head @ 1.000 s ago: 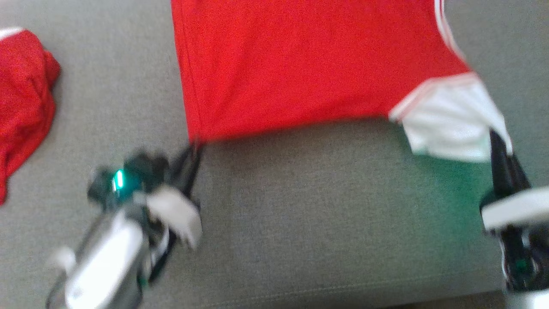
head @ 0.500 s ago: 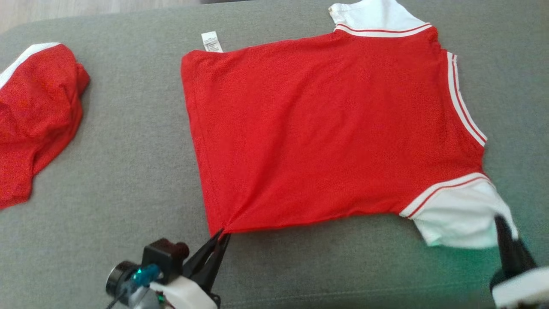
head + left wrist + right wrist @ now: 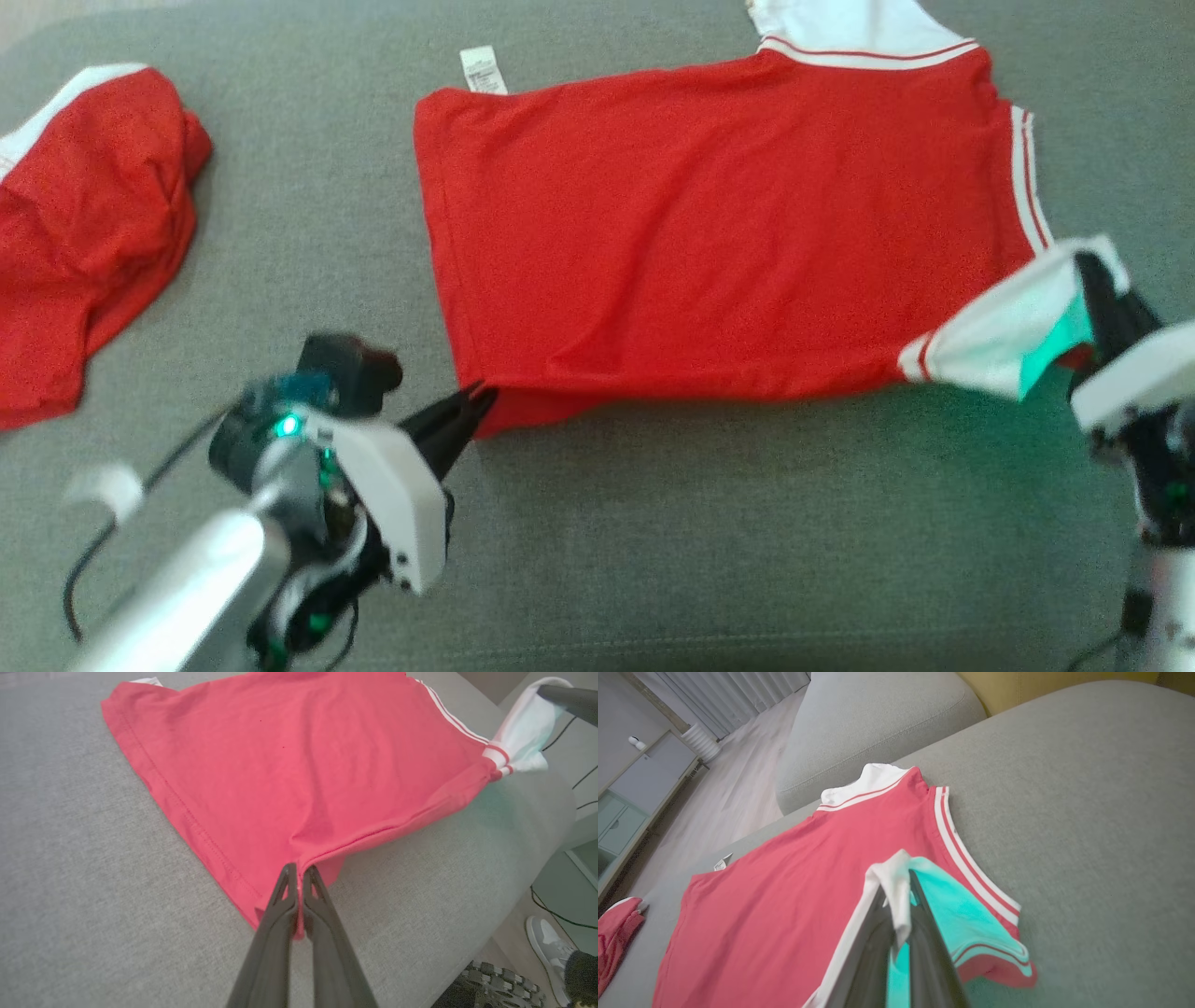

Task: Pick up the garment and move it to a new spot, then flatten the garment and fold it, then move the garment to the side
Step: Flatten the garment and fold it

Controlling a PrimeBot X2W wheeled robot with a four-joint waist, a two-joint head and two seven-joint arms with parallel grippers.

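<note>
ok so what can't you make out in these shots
Red shirt's far sleeve: cut off by head view's top edge.
Care label print: too small to read, head view.
Right hand's fingertips: wrapped in the near sleeve, right wrist view.
Second red garment: bunched, cut by head view's left edge.

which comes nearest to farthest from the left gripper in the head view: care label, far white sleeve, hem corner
1. hem corner, pinched in the left gripper, lower left.
2. care label, at the far left corner of the shirt.
3. far white sleeve, top right, diagonally across the shirt.
</note>
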